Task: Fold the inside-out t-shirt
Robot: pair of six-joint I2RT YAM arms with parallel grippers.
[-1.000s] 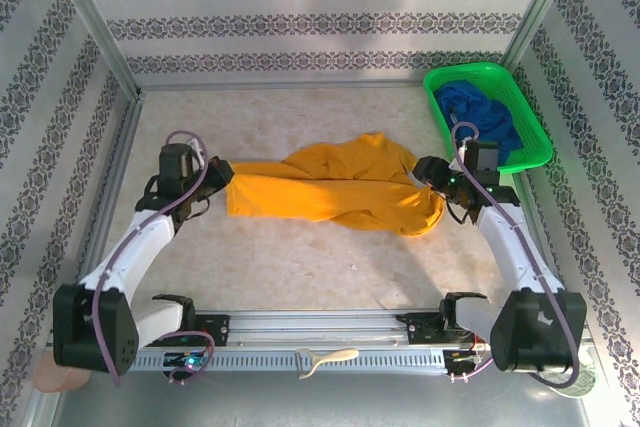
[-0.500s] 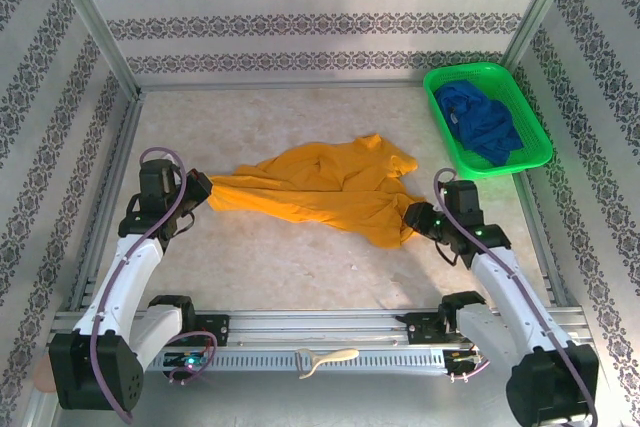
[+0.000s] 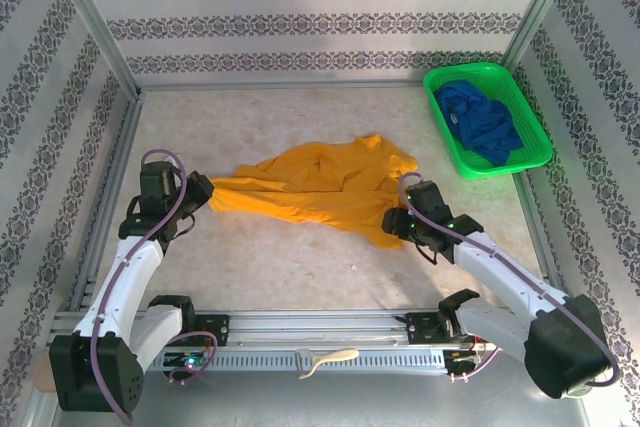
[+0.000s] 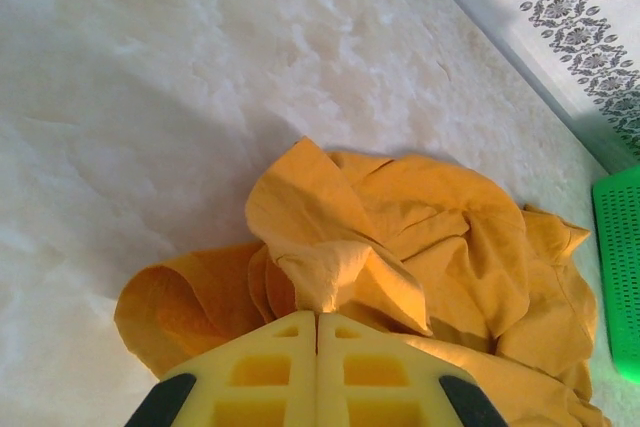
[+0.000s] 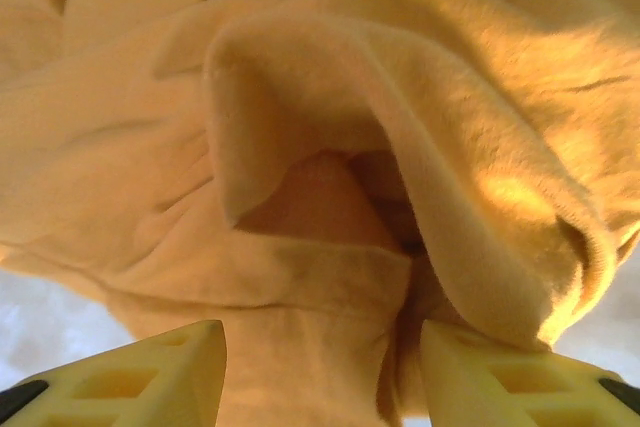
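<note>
The mustard-yellow inside-out t-shirt [image 3: 320, 187] lies crumpled and stretched sideways across the middle of the table, plain face showing. My left gripper [image 3: 203, 190] is shut on the shirt's left end; in the left wrist view a bunched fold of the t-shirt [image 4: 430, 237] rises from between the closed jaws of the left gripper [image 4: 318, 317]. My right gripper [image 3: 393, 222] sits at the shirt's near right corner. In the right wrist view the right gripper [image 5: 322, 342] stands open, its jaws wide apart with a hemmed fold of the t-shirt [image 5: 330, 97] lying between them.
A green basket [image 3: 434, 97] holding a deep-blue cloth [image 3: 482, 122] stands at the back right; its edge shows in the left wrist view [image 4: 615, 277]. Patterned walls with metal posts enclose the table. A metal rail [image 3: 320, 327] runs along the near edge.
The left gripper pulled the shirt's end left, stretching it out. The right gripper came forward and left from the shirt's right side to its near right corner.
</note>
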